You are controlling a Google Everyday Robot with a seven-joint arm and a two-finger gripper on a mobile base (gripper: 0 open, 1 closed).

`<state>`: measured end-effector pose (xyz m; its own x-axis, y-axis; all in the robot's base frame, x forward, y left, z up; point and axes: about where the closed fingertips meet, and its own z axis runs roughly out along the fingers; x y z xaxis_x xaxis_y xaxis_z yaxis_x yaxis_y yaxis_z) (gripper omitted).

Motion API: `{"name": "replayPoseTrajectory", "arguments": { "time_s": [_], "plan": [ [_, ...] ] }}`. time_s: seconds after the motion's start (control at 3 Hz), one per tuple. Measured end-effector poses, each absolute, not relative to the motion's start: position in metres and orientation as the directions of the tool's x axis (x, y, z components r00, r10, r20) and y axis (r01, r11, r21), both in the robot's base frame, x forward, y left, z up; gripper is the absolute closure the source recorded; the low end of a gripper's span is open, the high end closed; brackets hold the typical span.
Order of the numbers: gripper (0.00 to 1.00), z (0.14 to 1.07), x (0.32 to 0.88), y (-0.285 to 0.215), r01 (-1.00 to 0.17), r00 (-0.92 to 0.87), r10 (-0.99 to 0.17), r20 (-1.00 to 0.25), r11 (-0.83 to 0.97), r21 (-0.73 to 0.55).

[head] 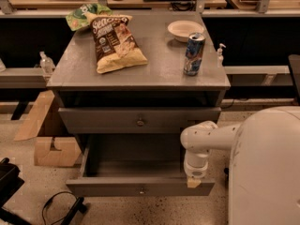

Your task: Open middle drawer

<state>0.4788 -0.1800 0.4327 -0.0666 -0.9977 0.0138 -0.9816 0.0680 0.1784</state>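
The grey cabinet (61,81) has three drawer levels. The middle drawer (93,121) is shut, with a small round knob (139,122) at its centre. The bottom drawer (108,187) is pulled out, with its own knob (141,190). My white arm (206,137) reaches in from the right and bends down. My gripper (193,182) hangs at the right end of the bottom drawer's front, below and to the right of the middle drawer's knob. It holds the top edge of that drawer's front.
On the cabinet top lie a brown chip bag (115,41), a green bag (82,15), a white bowl (185,29) and a blue can (194,54). Cardboard boxes (51,149) stand on the floor at the left. A black cable (56,205) lies at the lower left.
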Motion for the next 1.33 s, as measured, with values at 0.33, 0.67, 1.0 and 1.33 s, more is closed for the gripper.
{"name": "replayPoseTrajectory", "arguments": {
  "time_s": [0.33,0.67,1.0,1.33],
  "plan": [
    [1.0,0.446,0.455,-0.173,-0.964,-0.034,-0.999,0.035,0.042,0.263],
    [1.0,0.451,0.446,-0.17,-0.955,-0.021,-0.999,0.042,0.033,0.294],
    [1.0,0.454,0.441,-0.168,-0.949,-0.011,-0.999,0.045,0.025,0.315],
    [1.0,0.454,0.441,-0.168,-0.949,-0.011,-0.999,0.045,0.025,0.316]
  ]
}}
